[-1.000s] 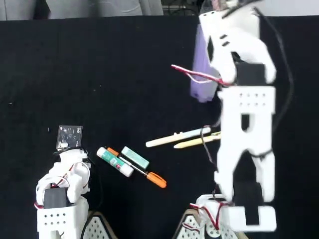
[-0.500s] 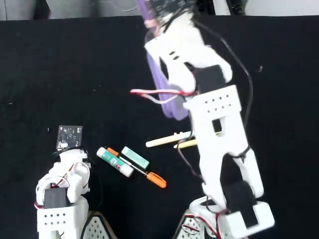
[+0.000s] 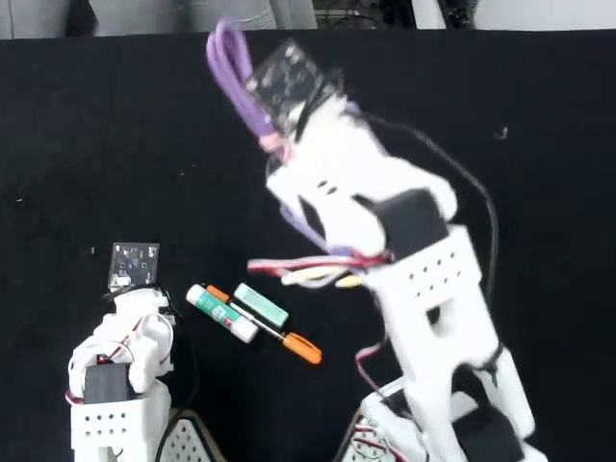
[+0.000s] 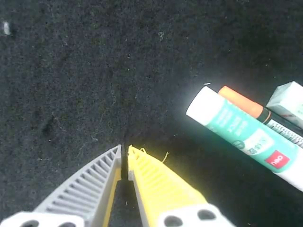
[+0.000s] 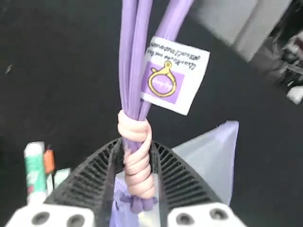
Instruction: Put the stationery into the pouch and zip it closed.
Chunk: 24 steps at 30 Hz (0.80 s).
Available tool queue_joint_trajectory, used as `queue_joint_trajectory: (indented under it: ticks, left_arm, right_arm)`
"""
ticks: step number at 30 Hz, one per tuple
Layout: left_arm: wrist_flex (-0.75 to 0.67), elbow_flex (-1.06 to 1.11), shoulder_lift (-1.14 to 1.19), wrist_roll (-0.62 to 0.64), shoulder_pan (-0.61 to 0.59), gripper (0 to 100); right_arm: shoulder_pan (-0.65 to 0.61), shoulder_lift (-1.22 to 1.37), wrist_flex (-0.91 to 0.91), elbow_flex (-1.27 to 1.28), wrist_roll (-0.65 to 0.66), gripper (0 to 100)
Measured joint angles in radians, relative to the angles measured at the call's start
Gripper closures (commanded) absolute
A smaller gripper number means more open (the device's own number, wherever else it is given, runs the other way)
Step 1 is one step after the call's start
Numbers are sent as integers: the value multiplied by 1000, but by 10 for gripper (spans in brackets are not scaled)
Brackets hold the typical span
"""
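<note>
Right gripper [image 5: 136,144] clamps the purple cord [image 5: 135,61]; pouch [image 5: 208,151] dangles under it. A swing may slip it free or knock pens [image 3: 306,276] below. Left gripper [image 4: 124,152] pinched empty, glue stick [image 4: 236,135] just beside.

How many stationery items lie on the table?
5: glue stick, orange pen and eraser clustered together; two pale pens partly under the right arm. Others may be hidden.

Purple pouch [image 5: 214,147] — green-white glue stick [image 4: 239,132], orange marker [image 4: 242,102].
</note>
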Motion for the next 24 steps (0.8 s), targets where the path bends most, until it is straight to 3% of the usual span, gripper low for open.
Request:
queue_joint_trajectory:
  ticks: [8,24]
  left_arm:
    - [0,0,0,0,0,970]
    - [0,0,0,0,0,970]
  right_arm:
    - [-130,-282,-87,368,2,985]
    - [-137,-790,-98,687,54,984]
